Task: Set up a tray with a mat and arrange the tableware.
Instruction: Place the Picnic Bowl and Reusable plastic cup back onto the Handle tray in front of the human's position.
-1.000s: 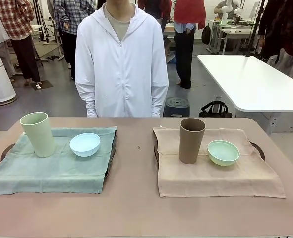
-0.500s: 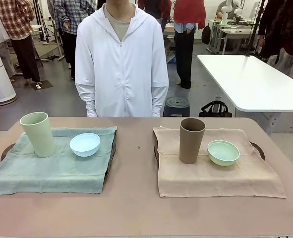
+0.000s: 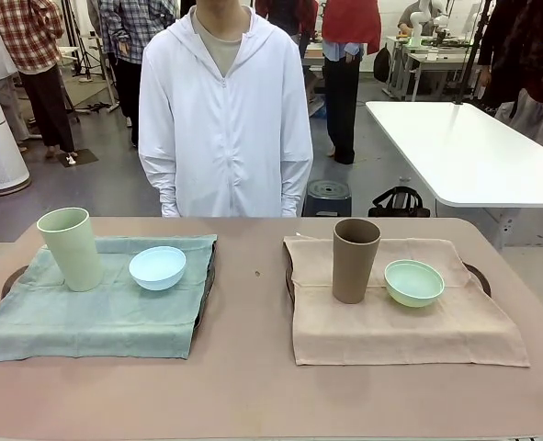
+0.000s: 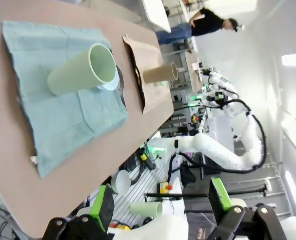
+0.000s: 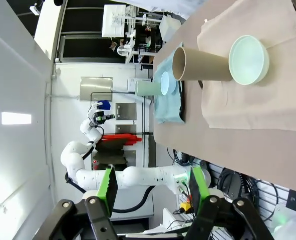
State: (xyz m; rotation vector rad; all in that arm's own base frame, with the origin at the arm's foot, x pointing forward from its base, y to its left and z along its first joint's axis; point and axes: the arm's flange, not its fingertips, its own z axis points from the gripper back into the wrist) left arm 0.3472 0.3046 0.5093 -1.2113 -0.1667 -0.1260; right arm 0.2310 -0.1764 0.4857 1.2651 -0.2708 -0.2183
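On the left tray [image 3: 12,278] lies a green mat [image 3: 106,312] with a pale green tumbler [image 3: 69,248] and a light blue bowl [image 3: 157,267] upright on it. The right tray [image 3: 478,276] carries a beige mat [image 3: 409,326] with a brown tumbler [image 3: 355,260] and a mint green bowl [image 3: 413,282]. My left gripper [image 4: 162,205] hangs open, well back from the green tumbler [image 4: 80,70] and its mat [image 4: 62,105]. My right gripper [image 5: 153,190] is open too, far from the brown tumbler [image 5: 200,64] and mint bowl [image 5: 248,59]. Neither holds anything.
A person in a white hooded jacket [image 3: 223,119] stands at the far side of the table, arms down. A bare strip of tabletop [image 3: 248,303] separates the two trays. A white table [image 3: 464,147] stands behind on the right.
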